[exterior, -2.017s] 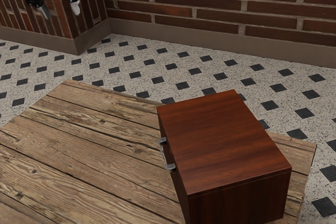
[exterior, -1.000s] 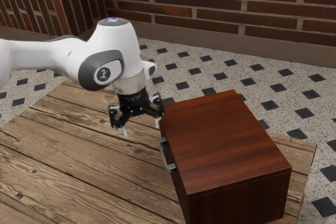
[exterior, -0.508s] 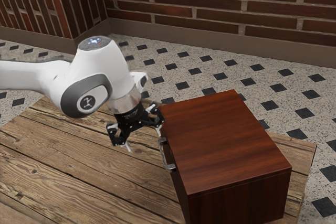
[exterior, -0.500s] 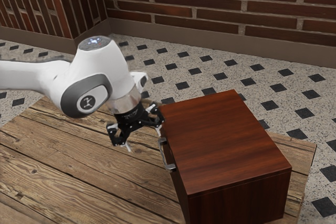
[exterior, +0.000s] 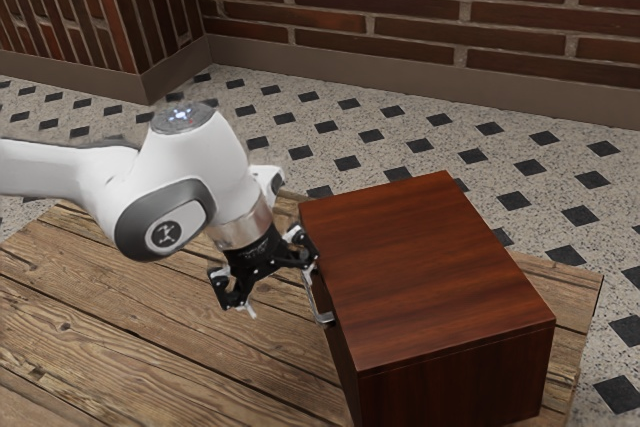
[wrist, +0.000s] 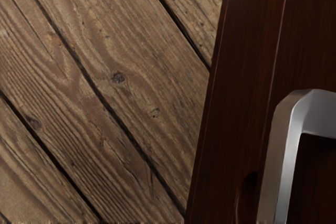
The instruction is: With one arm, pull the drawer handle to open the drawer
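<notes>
Approach stage: nothing gripped, nothing pulled open yet.
The gripper (exterior: 270, 275) hangs with jaws spread wide and empty, just beside the metal drawer handle (exterior: 322, 313) on the dark wooden cabinet (exterior: 430, 277); closing on it and pulling are left.

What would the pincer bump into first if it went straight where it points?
Most likely the wooden table, just beside the drawer's handle; the pincer points down, though depth is unclear.
</notes>
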### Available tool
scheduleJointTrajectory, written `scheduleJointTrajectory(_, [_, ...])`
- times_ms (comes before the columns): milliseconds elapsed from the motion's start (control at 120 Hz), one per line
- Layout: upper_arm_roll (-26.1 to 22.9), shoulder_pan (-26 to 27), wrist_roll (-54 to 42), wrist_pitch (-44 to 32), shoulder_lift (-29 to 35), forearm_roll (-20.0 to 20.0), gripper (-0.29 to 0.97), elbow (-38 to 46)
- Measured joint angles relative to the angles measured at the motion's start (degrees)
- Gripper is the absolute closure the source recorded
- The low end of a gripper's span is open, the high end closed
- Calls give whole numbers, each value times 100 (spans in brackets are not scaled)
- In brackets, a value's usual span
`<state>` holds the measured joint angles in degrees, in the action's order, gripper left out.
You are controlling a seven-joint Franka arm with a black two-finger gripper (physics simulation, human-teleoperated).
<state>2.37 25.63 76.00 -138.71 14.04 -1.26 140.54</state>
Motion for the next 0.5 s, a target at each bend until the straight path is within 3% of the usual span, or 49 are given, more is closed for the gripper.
scheduleJointTrajectory(500, [-5,212,246,-517,-9,-7,0,292])
